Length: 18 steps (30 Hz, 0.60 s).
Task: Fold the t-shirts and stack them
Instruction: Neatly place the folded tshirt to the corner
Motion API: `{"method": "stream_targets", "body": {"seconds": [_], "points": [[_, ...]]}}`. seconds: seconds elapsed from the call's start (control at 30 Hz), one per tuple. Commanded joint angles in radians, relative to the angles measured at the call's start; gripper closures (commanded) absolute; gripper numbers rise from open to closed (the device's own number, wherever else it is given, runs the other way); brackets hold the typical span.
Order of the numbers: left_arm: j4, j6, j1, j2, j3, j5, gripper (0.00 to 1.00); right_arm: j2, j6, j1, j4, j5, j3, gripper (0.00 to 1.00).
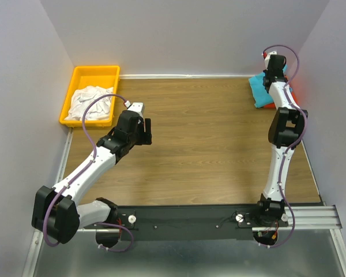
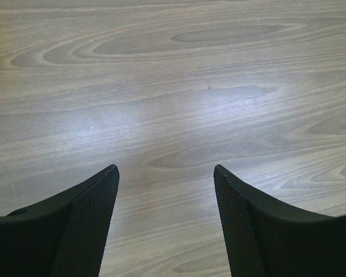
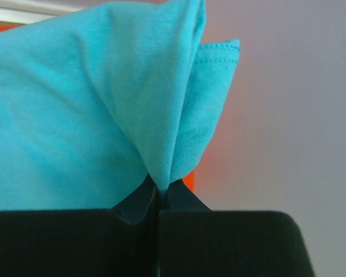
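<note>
A folded turquoise-blue t-shirt (image 1: 257, 89) lies at the table's far right corner on top of an orange-red t-shirt (image 1: 294, 92), of which only an edge shows. My right gripper (image 1: 269, 76) is shut on a pinched fold of the turquoise shirt (image 3: 104, 115); a sliver of orange-red cloth (image 3: 189, 180) shows beside the jaws. White t-shirts (image 1: 92, 104) lie crumpled in the yellow bin. My left gripper (image 1: 143, 131) is open and empty over bare wood, its fingers (image 2: 75, 225) well apart.
The yellow plastic bin (image 1: 95, 72) stands at the far left, on the wooden tabletop (image 1: 202, 144). Grey walls close in the back and both sides. A black rail (image 1: 190, 222) with the arm bases runs along the near edge.
</note>
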Motion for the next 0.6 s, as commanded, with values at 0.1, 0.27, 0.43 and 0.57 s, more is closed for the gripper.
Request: {"method": "stream_targets", "body": {"seconds": [0.1,0.27,0.43,0.57], "points": [[-0.002,0.002,0.004,0.026,0.032,0.035,0.26,0.087,-0.008,-0.026,0.112,0.057,0.042,0.94],[-0.002,0.001,0.006,0.043,0.03,0.047,0.26,0.106,-0.008,-0.04,0.164,0.086,0.047,0.93],[0.0,-0.002,0.004,0.051,0.033,0.061,0.27,0.129,0.01,-0.055,0.202,0.124,0.05,0.93],[0.0,-0.002,0.006,0.054,0.038,0.066,0.27,0.133,0.028,-0.06,0.209,0.149,0.033,0.93]]}}
